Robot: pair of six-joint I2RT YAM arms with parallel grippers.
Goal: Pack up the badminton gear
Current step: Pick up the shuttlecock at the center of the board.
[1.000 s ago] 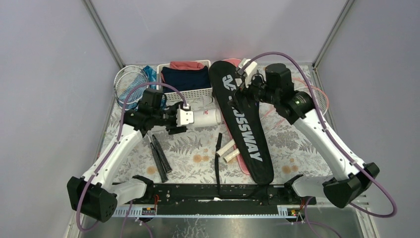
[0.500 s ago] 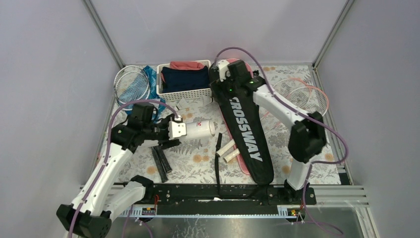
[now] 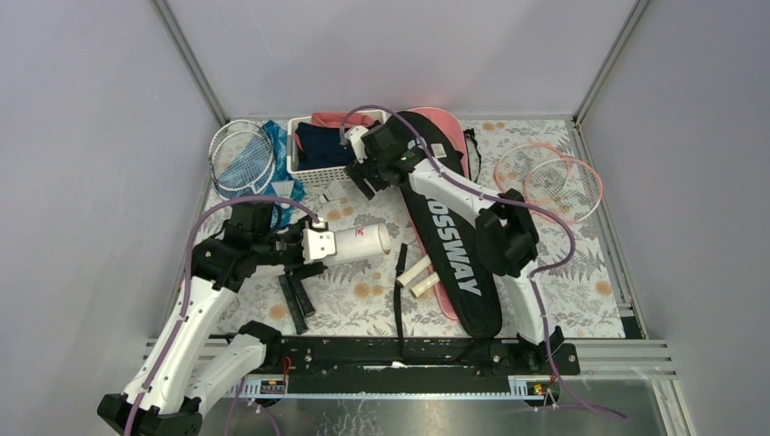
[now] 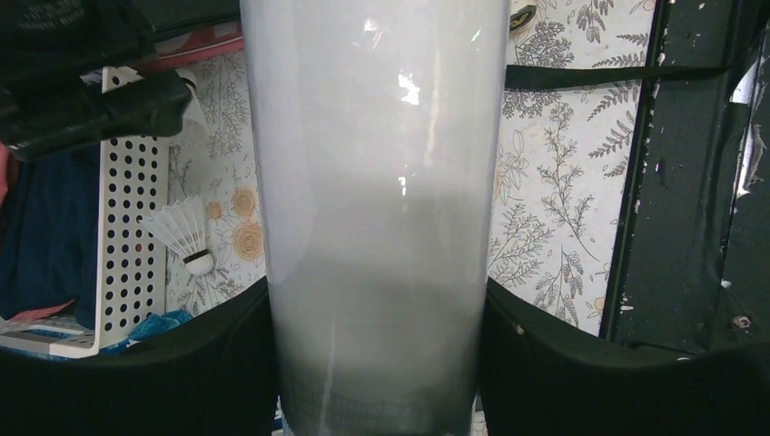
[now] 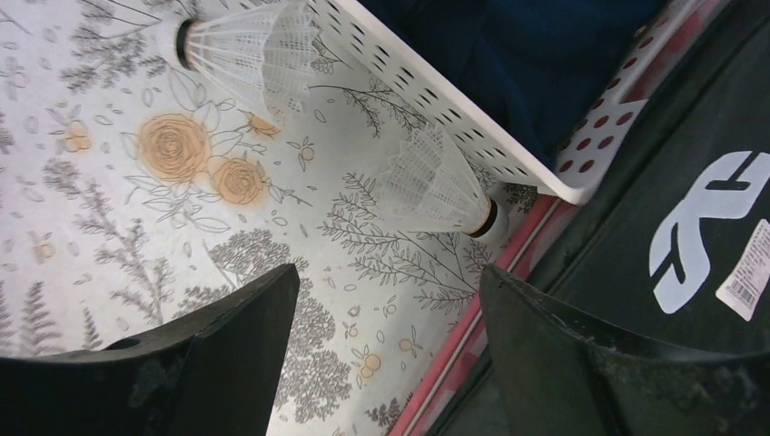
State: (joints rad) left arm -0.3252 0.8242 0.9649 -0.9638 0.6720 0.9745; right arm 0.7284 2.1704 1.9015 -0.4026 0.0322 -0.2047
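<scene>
The shuttlecock tube (image 3: pixel 359 242) is a long, smooth cylinder of milky white plastic. It is held on its side over the left half of the worktop (image 3: pixel 563 245), which is covered by a cloth printed with ferns and orange roses. The left pincer (image 3: pixel 320 245) is clamped around the tube's left end. In the left wrist view, both black fingers (image 4: pixel 182 372) press against its glossy wall.

The black bag (image 3: pixel 451 259) is racket-shaped, of matte fabric with white "CROSSWAY" lettering, and lies lengthwise mid-worktop. It sits on top of the pink bag (image 3: pixel 434 116), whose rim shows at the far end and along the left edge. Two white handles (image 3: pixel 418 275) lie at that edge, beside a black strap (image 3: pixel 400 291). Two black handles (image 3: pixel 295 295) lie below the left arm. Thin round racket heads (image 3: pixel 241 150) rest in the far left corner, and pink-rimmed racket heads (image 3: pixel 549 177) lie at the far right.

The basket (image 3: pixel 318 173) is white perforated plastic. It holds a folded navy cloth (image 3: pixel 322 143) and a red cloth (image 3: pixel 338 118) behind it.

The right pincer (image 3: pixel 361 177) hovers at the basket's near right corner, between the basket and the black bag. In the right wrist view its fingers (image 5: pixel 227 354) stand well apart with nothing between them, only printed cloth below. Two feathery white shuttlecocks lie on that cloth. The near shuttlecock (image 5: pixel 436 186) is just beside the basket wall, and the far shuttlecock (image 5: pixel 241 50) is farther along it.
</scene>
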